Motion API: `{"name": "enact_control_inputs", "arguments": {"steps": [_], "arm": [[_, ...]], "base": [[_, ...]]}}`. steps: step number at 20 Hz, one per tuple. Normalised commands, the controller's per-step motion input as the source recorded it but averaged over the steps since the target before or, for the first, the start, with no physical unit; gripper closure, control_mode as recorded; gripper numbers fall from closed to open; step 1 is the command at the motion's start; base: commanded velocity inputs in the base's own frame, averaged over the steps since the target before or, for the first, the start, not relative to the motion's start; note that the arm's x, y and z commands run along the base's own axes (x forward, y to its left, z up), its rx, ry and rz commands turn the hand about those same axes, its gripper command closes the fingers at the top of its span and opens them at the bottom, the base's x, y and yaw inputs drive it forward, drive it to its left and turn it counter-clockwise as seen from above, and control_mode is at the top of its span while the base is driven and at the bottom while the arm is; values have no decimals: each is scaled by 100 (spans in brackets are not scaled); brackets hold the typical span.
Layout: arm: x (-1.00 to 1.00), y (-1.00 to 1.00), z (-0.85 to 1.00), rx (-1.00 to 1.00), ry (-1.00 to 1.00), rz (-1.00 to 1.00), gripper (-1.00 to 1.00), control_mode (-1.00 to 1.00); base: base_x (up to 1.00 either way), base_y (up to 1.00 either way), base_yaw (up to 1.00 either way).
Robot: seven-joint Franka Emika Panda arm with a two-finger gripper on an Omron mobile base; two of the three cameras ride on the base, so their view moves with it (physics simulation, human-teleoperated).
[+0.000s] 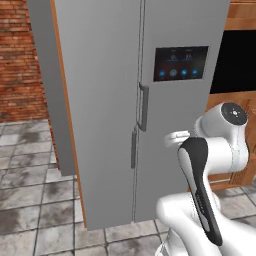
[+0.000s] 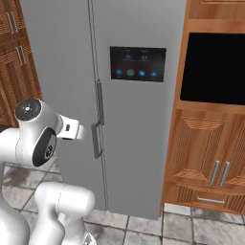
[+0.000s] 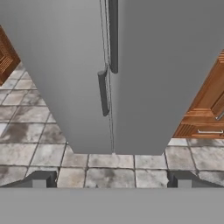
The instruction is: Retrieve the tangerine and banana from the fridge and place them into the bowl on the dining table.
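Straight ahead stands the fridge [image 3: 131, 78], both doors shut; fruit presumably inside, unseen. End effector [image 3: 111, 180] fingers spread wide, empty, short of the handles [image 3: 103, 94]. Next: reach and pull one open.

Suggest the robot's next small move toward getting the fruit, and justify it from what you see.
Probably advance the open gripper toward a door handle: both fridge doors are shut, the fingers stand apart, short of the doors, holding nothing.

Fridge [image 2: 134, 119] left of cabinets [image 2: 210, 158] (adjoining)
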Motion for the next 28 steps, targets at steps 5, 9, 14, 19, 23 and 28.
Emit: {"name": "enact_control_inputs", "arguments": {"steps": [5, 9, 14, 19, 23, 28], "arm": [[0, 0, 0, 0, -4, 0, -100, -100], [0, 0, 0, 0, -11, 0, -100, -100], [3, 0, 5, 0, -14, 0, -100, -100], [19, 0, 14, 0, -13, 0, -100, -100], [44, 0, 16, 0, -8, 0, -100, -100], [57, 0, 20, 0, 0, -1, -100, -100]], "base": [[0, 0, 0], [0, 0, 0], [0, 0, 0], [0, 0, 0], [0, 0, 0], [0, 0, 0]]}}
